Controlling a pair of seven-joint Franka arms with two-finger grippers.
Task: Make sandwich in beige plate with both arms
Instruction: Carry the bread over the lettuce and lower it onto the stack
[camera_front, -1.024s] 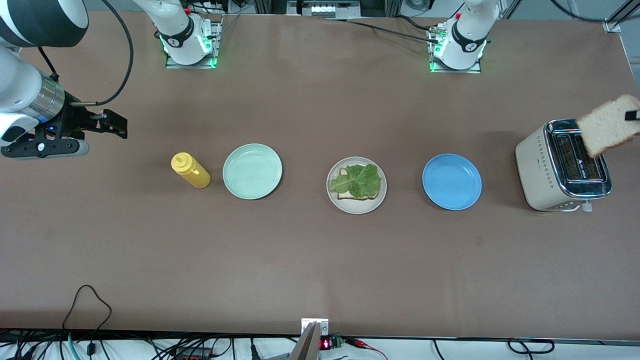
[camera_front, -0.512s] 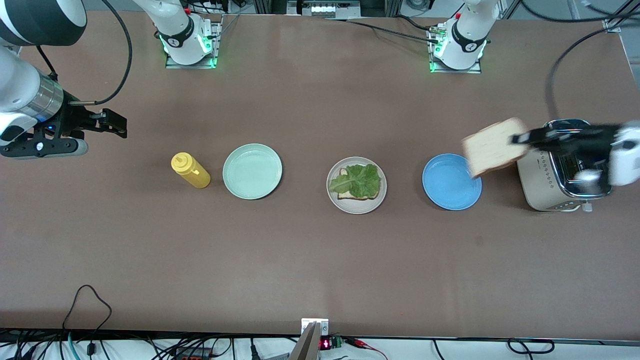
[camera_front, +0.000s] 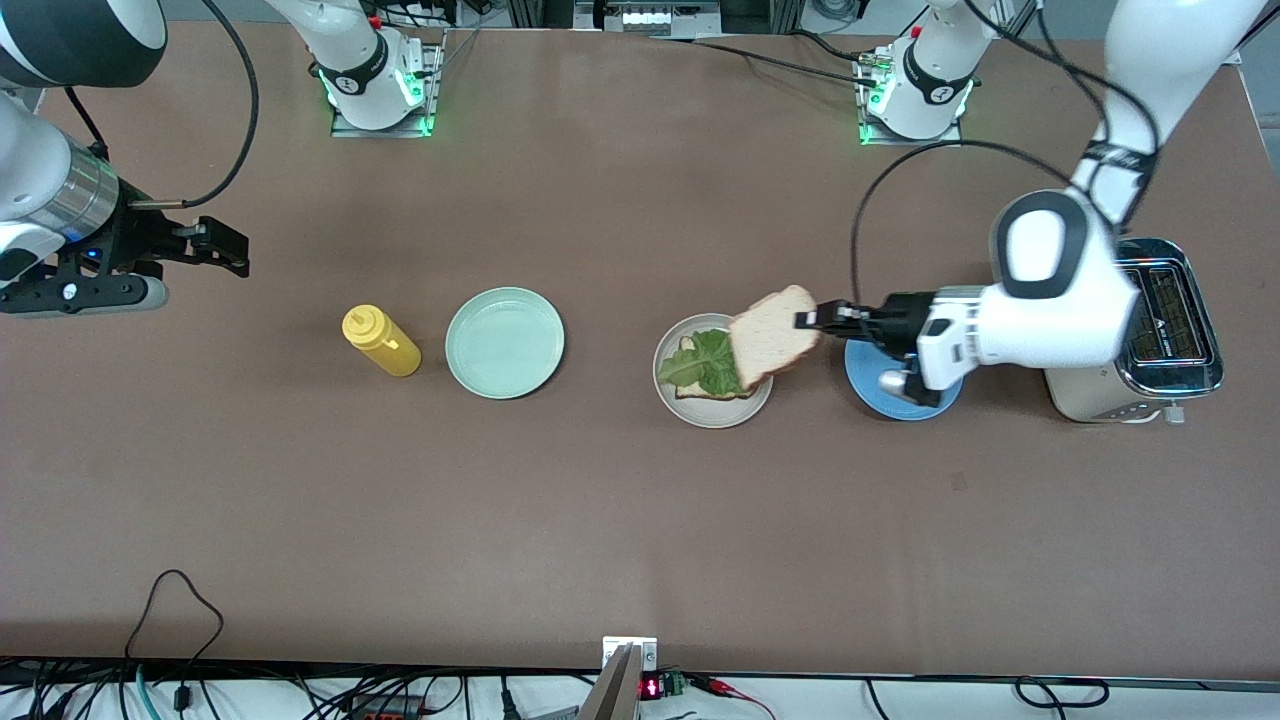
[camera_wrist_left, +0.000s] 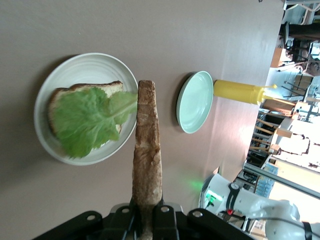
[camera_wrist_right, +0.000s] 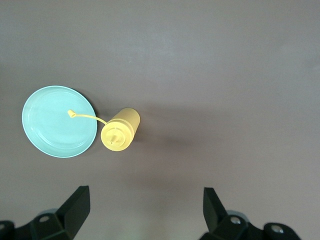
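Front view, left gripper (camera_front: 806, 320): clenched on one edge of a bread slice (camera_front: 771, 334), held in the air over the edge of the beige plate (camera_front: 712, 414) at the left arm's end; slice tilted.
Front view, left arm (camera_front: 1050, 290): reaches across above the blue plate (camera_front: 868, 378) and hides part of the toaster (camera_front: 1150, 345).
Front view, beige plate: mid-table, between the mint-green plate (camera_front: 505, 343) and the blue plate; carries a lower bread slice (camera_front: 700, 389) with a lettuce leaf (camera_front: 706, 364) on top.
Front view, mustard bottle (camera_front: 381, 341): upright, just beside the mint-green plate, toward the right arm's end.
Front view, right gripper (camera_front: 228, 248): waits in the air over bare table at the right arm's end, well apart from the bottle; fingers released, nothing in them.
Left wrist view, left gripper (camera_wrist_left: 148, 216): fingers pinch the bread slice (camera_wrist_left: 147, 162), seen edge-on.
Left wrist view, beige plate (camera_wrist_left: 75, 65): under the slice tip, with lettuce leaf (camera_wrist_left: 85, 122) draped over the lower bread slice (camera_wrist_left: 80, 90); mint-green plate (camera_wrist_left: 195, 102) and mustard bottle (camera_wrist_left: 240, 92) farther along.
Right wrist view, right gripper (camera_wrist_right: 146, 210): fingers (camera_wrist_right: 76, 204) spread wide, empty, above the table.
Right wrist view, below: mustard bottle (camera_wrist_right: 120, 129) beside the mint-green plate (camera_wrist_right: 59, 121).
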